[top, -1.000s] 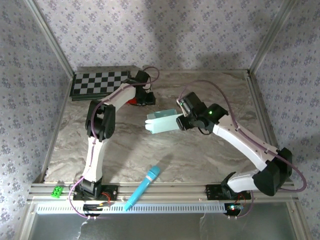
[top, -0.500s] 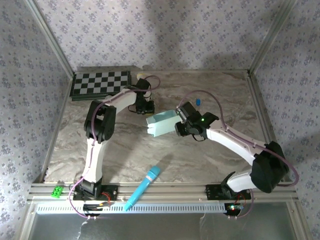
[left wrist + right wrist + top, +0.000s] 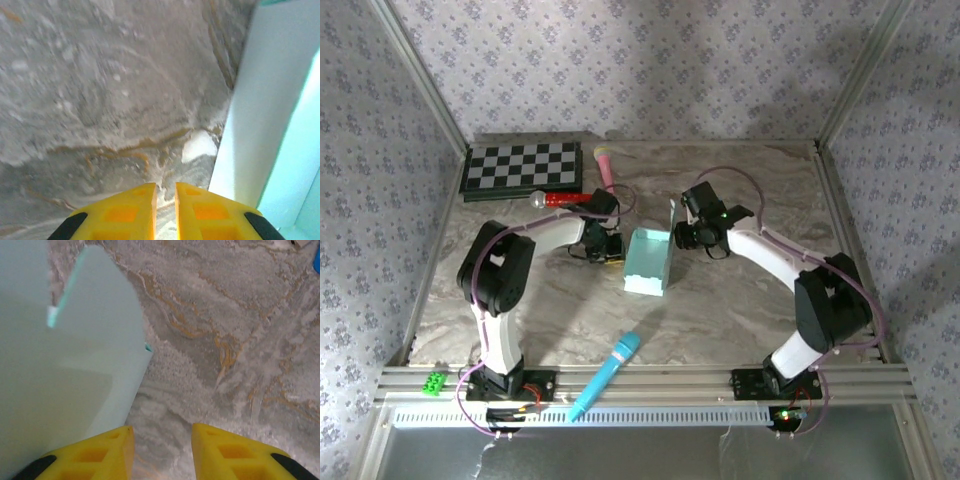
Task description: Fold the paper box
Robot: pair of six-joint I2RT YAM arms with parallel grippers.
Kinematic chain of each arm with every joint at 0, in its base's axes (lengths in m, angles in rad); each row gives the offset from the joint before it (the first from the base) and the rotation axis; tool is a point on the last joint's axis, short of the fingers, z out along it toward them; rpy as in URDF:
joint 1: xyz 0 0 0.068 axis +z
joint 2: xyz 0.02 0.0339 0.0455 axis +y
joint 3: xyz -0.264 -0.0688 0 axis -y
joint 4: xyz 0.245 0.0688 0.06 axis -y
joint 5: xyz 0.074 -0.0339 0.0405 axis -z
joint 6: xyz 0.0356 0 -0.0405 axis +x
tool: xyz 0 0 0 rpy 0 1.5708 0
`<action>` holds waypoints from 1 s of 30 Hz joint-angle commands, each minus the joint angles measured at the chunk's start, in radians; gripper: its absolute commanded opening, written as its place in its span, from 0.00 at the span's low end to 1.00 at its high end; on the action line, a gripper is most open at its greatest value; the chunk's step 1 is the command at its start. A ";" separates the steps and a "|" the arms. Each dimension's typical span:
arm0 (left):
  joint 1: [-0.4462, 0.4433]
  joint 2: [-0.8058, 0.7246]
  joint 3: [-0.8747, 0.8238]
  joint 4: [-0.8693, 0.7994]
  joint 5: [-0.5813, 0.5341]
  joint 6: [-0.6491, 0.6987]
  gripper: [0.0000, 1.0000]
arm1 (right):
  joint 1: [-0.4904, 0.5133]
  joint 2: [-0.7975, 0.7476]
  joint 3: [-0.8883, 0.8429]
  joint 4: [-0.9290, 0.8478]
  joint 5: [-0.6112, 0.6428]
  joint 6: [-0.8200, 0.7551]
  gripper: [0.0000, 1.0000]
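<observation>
Top view: thin pale mint-blue card box (image 3: pixel 648 264) is set mid-table, one flap (image 3: pixel 672 216) raised. Left wrist: left gripper (image 3: pixel 165 200) nearly closed, empty, beside it. Right wrist: right gripper (image 3: pixel 162 445) parted, empty; the flap is best pressed squarely.

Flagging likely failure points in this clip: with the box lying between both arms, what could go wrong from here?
1. The paper box lies unheld; the left pincer, nearly closed beside its wall, could shove it sideways instead of folding it.
2. The right pincer is open and empty next to the raised flap; a clumsy approach may crease or flatten the thin card.
</observation>
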 commanded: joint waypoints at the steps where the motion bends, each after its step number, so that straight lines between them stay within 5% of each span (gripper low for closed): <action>1: -0.018 -0.051 -0.044 0.100 0.000 -0.083 0.18 | -0.016 0.051 0.084 0.014 -0.053 -0.060 0.37; 14: -0.090 -0.141 -0.114 0.121 -0.053 -0.147 0.23 | -0.100 0.238 0.358 -0.082 -0.101 -0.201 0.38; 23: -0.050 -0.269 -0.067 -0.015 -0.193 -0.050 0.35 | -0.182 0.096 0.321 -0.124 0.000 -0.165 0.49; 30: 0.090 -0.168 0.042 -0.002 -0.202 0.010 0.36 | -0.197 -0.141 0.122 -0.155 0.050 -0.128 0.50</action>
